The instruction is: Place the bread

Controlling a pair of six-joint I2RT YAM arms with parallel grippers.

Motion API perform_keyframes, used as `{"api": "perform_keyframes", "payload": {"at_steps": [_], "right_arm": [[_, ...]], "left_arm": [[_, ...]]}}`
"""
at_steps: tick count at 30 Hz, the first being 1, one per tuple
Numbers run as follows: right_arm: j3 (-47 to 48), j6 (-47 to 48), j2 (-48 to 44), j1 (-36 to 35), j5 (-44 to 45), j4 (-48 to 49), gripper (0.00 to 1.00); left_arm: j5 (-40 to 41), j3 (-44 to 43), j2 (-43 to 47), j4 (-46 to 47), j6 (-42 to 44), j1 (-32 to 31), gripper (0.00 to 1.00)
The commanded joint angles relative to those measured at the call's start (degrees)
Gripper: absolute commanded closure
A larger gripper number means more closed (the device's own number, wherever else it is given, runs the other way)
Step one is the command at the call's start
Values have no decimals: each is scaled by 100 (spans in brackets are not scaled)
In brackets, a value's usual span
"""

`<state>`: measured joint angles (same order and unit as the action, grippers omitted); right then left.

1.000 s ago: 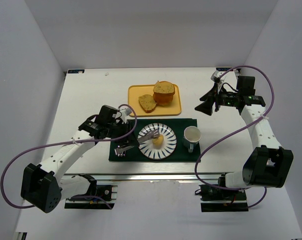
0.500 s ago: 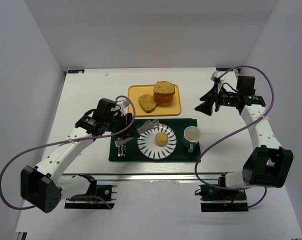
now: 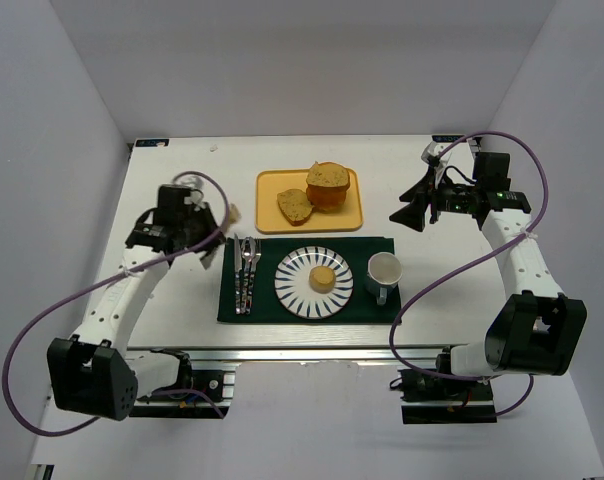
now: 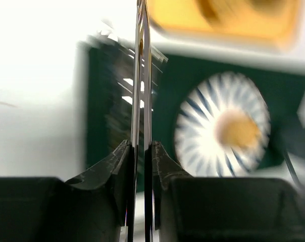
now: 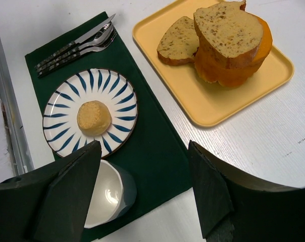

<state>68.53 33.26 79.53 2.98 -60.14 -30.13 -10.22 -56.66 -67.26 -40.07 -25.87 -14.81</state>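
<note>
The bread [image 3: 323, 277] is a small round golden-tan piece lying in the middle of the blue-and-white striped plate [image 3: 288, 287]. It also shows in the right wrist view [image 5: 93, 117] and, blurred, in the left wrist view [image 4: 238, 130]. My left gripper [image 3: 207, 238] is over the bare table left of the placemat, shut on thin metal tongs [image 4: 141, 75] that stick out ahead of it, empty. My right gripper [image 3: 414, 212] hangs open and empty at the right, well above the table; it also shows in its own wrist view [image 5: 143, 145].
A yellow tray [image 3: 272, 185] behind the plate holds a speckled slice [image 3: 294, 205] and a tall orange-crusted loaf chunk [image 3: 328, 185]. The dark green placemat [image 3: 362, 308] carries the plate, cutlery [image 3: 244, 272] on its left and a white cup [image 3: 383, 270] on its right.
The tongs have let go of the bread, which stays on the plate. My left arm has pulled back and swung left off the placemat. The right arm has not moved.
</note>
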Motion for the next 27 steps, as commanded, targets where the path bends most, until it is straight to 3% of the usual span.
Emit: {"api": "perform_keyframes", "payload": {"at_steps": [1, 5, 10, 18, 24, 26, 27], "right_arm": [[37, 128, -157, 27, -130, -89, 25], [55, 129, -139, 27, -112, -63, 25], [73, 172, -174, 27, 28, -133, 22], [-6, 313, -210, 27, 213, -344, 20], [-217, -450, -192, 27, 713, 138, 11], [-209, -609, -201, 27, 898, 174, 11], [-217, -740, -218, 27, 1012, 244, 11]], "left_arm": [[1149, -29, -171, 737, 503, 882, 69], [1663, 382, -646, 1825, 1232, 1164, 65], [1471, 972, -1288, 3294, 2110, 1287, 54], [1172, 1192, -2167, 3550, 2279, 1437, 42], [1136, 1395, -1958, 3410, 2104, 1664, 30], [1136, 1483, -1598, 3410, 1963, 1700, 6], [1136, 1518, -1440, 3392, 1884, 1709, 2]]}}
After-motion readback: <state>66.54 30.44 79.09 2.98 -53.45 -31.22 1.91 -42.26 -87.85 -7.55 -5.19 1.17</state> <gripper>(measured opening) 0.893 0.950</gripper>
